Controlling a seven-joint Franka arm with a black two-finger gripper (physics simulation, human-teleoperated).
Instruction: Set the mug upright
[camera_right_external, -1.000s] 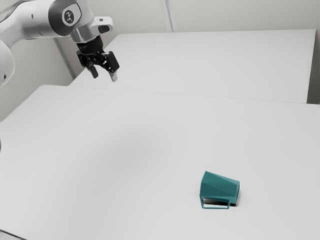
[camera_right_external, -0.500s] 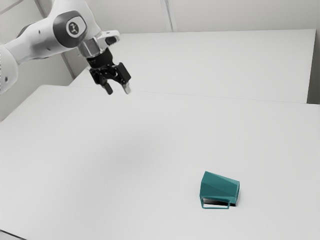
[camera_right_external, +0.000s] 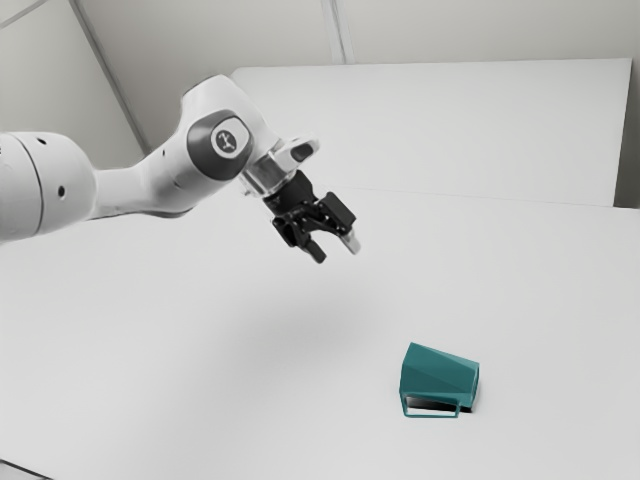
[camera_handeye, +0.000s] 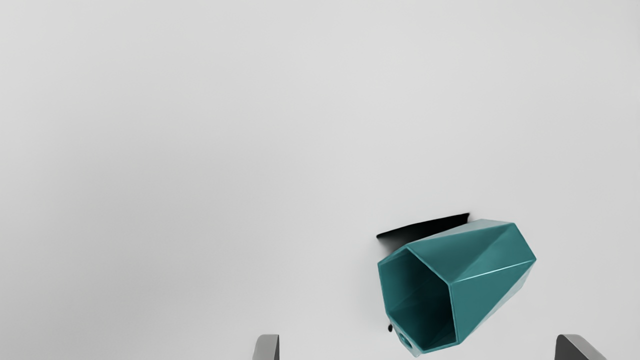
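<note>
Reaching in from the exterior view's left with the white arm (camera_right_external: 220, 135), bent at the wrist joint and angled down toward the exterior view's right. Hovering above the white table (camera_right_external: 230, 390) with the black two-finger gripper (camera_right_external: 336, 250), tilted rather than plumb, fingertips aimed down and roughly toward the teal faceted mug (camera_right_external: 440, 375). Holding the jaws spread wide, with air between them, touching neither mug nor table. Showing in the wrist view both grey fingertips (camera_handeye: 266, 347), set well apart, with the mug seen across the span between them, closer to the one with the broad dark inner face.

Lying on its side on the tabletop, ahead of the gripper and lower than it, toward the exterior view's right. Turning its open six-sided mouth (camera_handeye: 425, 302) toward the wrist camera, with the narrower closed end pointing away. Carrying a thin angular handle (camera_right_external: 432, 415) low along one flank, partly hidden in the wrist view. Leaving open room between fingertips and mug, and smooth white surface on every side of it. Crossing behind the gripper in the exterior view, a thin seam (camera_right_external: 480, 197), well apart from the mug.
</note>
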